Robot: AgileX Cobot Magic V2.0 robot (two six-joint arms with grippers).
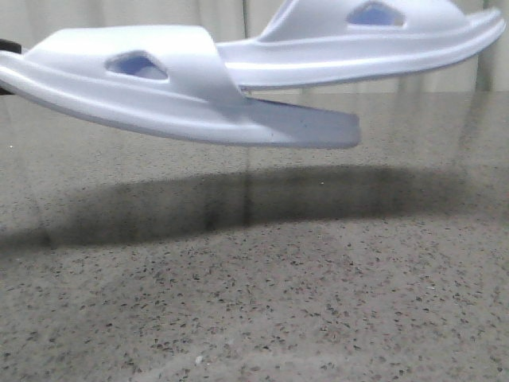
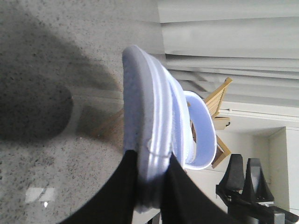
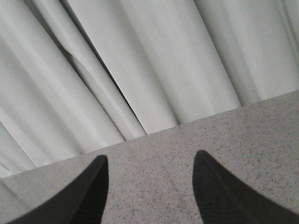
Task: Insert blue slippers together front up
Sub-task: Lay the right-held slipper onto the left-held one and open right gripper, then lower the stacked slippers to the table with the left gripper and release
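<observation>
soft even light, broad dark shadow on the speckled table (image 1: 262, 318), blue slippers (image 1: 199, 87) close and blurred (front view)

Left end effector (image 2: 150, 186): two matte black fingers (image 2: 117, 196), broad at base, narrowing toward tips, smooth curved outer faces. Right end effector (image 3: 150, 165): two black fingers (image 3: 219, 196), rounded pointed tips, fine woven or dimpled texture on inner pads. No cables, screws or markings visible.

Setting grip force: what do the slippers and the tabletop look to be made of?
The slippers: probably moulded foam, matte pale blue-white, thick sole with smooth rounded edges and a cut-out strap. The left gripper clamps one sole edge. The tabletop: speckled grey stone or stone-look, smooth, faintly reflective.
</observation>
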